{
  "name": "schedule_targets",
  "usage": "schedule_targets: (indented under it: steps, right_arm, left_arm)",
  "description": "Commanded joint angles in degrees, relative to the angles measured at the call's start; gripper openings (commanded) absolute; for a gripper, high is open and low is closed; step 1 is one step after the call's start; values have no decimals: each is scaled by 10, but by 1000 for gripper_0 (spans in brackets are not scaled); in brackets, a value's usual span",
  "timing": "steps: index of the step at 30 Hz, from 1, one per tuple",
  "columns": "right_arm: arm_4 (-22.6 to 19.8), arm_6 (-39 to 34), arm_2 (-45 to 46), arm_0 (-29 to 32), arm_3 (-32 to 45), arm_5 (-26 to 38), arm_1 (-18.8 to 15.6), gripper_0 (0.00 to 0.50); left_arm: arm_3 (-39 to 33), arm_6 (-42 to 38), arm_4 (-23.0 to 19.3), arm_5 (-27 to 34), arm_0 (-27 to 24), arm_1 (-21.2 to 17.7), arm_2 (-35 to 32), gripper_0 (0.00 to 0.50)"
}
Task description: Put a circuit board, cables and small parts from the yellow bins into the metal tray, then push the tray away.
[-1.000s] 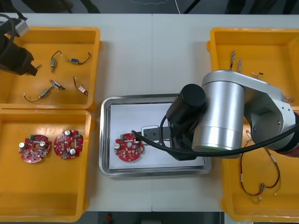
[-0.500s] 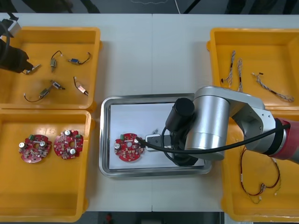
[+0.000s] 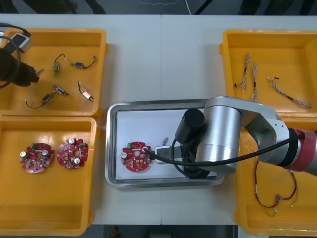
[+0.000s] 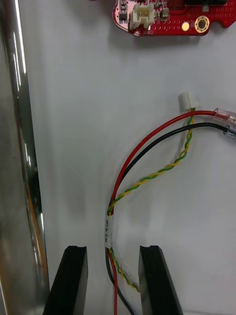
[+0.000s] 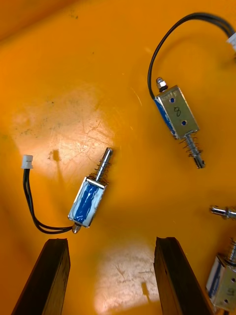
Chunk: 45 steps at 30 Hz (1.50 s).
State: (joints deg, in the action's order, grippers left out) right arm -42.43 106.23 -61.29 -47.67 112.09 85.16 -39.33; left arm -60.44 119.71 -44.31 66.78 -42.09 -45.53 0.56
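Observation:
My right arm (image 3: 223,141) reaches over the metal tray (image 3: 113,113), which is white inside. In the right wrist view my right gripper (image 4: 114,280) is open, its black fingers (image 4: 73,280) astride a cable bundle (image 4: 147,147) of red, black and twisted yellow-green strands. The bundle lies loose on the tray floor. Its white plug (image 4: 187,101) points toward a round red circuit board (image 3: 137,156) in the tray's left half. My left gripper (image 3: 30,74) hovers open over the upper-left yellow bin (image 3: 99,34). A small metal part (image 5: 91,199) with a black cable lies just past its fingers (image 5: 51,275).
More small metal parts (image 3: 59,91) with wires lie in the upper-left bin. Two red circuit boards (image 3: 37,157) sit in the lower-left bin. Twisted cables (image 3: 250,72) lie in the upper-right bin, and red and yellow cables (image 3: 275,198) in the lower-right one.
My right arm has swung down and left over the tray, and its fingers have opened, leaving the cable bundle on the tray floor. My left gripper has shifted slightly over its bin.

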Motion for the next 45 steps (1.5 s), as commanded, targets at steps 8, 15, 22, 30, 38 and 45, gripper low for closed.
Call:
schedule_targets:
  steps: [8, 15, 22, 30, 38, 45]
  right_arm:
    - [-9, -34, 21, -17, 16, 7, -4, 500]
    - [-30, -35, 93, -17, 25, 67, 23, 500]
    - [-49, -35, 188, -17, 39, 178, 58, 500]
    - [-70, -37, 310, -23, 69, 248, 67, 500]
    - [-75, -39, 417, -27, 76, 248, 55, 500]
    - [-75, -42, 461, -27, 57, 248, -3, 500]
  left_arm:
    - [44, 47, -3, -86, -23, 8, 33, 500]
    - [44, 59, -2, -104, -28, 8, 32, 500]
    - [59, 62, 0, -126, -29, 21, 33, 500]
    - [79, 71, 4, -156, -28, 40, 32, 500]
    - [101, 83, -17, -162, -28, 40, 32, 465]
    - [135, 95, -41, -173, -28, 39, 32, 0]
